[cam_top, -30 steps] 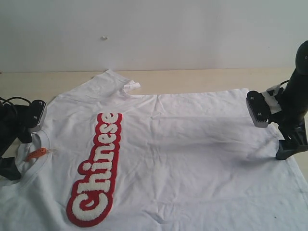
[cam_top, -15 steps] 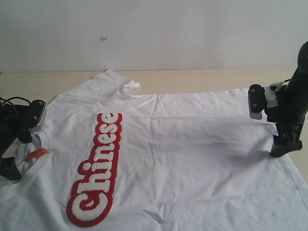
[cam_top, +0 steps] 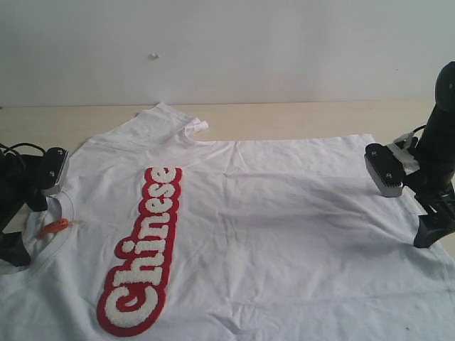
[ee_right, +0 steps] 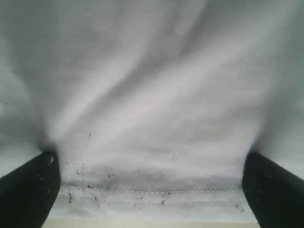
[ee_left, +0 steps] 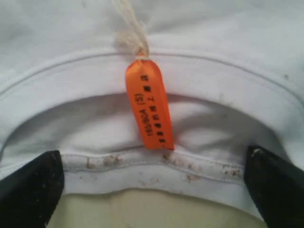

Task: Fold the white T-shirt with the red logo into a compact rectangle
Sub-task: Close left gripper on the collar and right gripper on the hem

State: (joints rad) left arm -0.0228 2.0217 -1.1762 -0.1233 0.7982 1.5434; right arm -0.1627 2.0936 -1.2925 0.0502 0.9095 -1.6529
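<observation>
Inventory: one white T-shirt (cam_top: 284, 227), on one table (cam_top: 298, 117). One red logo (cam_top: 146, 249) on the shirt, seven letters in it. One ribbed collar (ee_left: 199, 76), one orange tag (ee_left: 149, 107), and one string (ee_left: 129, 28) tying the tag on. One sleeve (cam_top: 167, 124) in view, at the far edge. Two grippers: left gripper (ee_left: 153, 175) and right gripper (ee_right: 152, 183). Each wrist view shows two black fingers (ee_left: 28, 190), so four in total. One wall (cam_top: 284, 50) behind, with one small speck (cam_top: 153, 55) on it.

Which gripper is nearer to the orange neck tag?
Left. The left gripper is open at the collar, right beside the orange neck tag. The right gripper is at the hem, across the white T-shirt from it.
</observation>
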